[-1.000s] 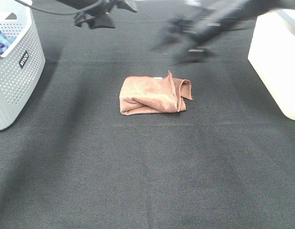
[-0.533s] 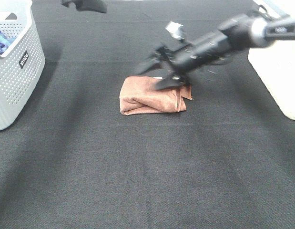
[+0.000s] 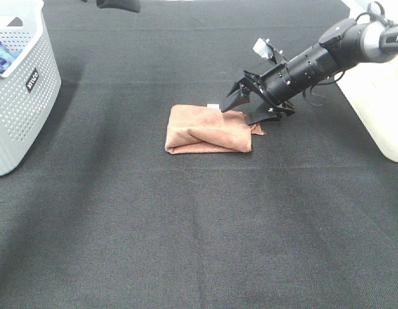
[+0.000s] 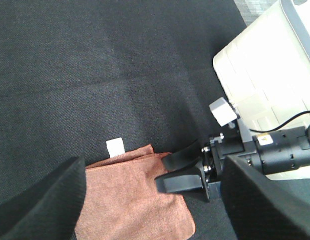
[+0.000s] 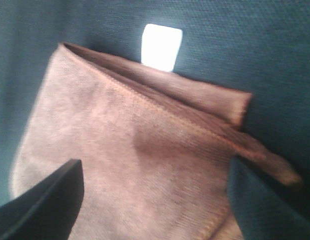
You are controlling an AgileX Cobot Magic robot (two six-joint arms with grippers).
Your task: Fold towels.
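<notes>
The towel (image 3: pixel 208 129), a reddish-brown cloth, lies folded into a small rectangle in the middle of the black table, with its white tag (image 3: pixel 213 105) at the far edge. My right gripper (image 3: pixel 238 114) is low at the towel's right end. It is open, with one finger over the far corner and the other at the right edge. The right wrist view shows the towel (image 5: pixel 129 165) and tag (image 5: pixel 161 40) close up between the open fingers (image 5: pixel 49 200). My left gripper (image 3: pixel 118 5) hovers open at the back left; its camera looks down on the towel (image 4: pixel 129 200) and the right gripper (image 4: pixel 181 172).
A grey perforated basket (image 3: pixel 18 90) stands at the left edge with something blue (image 3: pixel 0 55) inside. A white box (image 3: pixel 372 84) stands at the right edge, also in the left wrist view (image 4: pixel 265 75).
My right arm swung down from the back to the towel's right end. The raised flap there now lies flatter, and the towel shifted slightly. The left gripper drew back toward the rear.
</notes>
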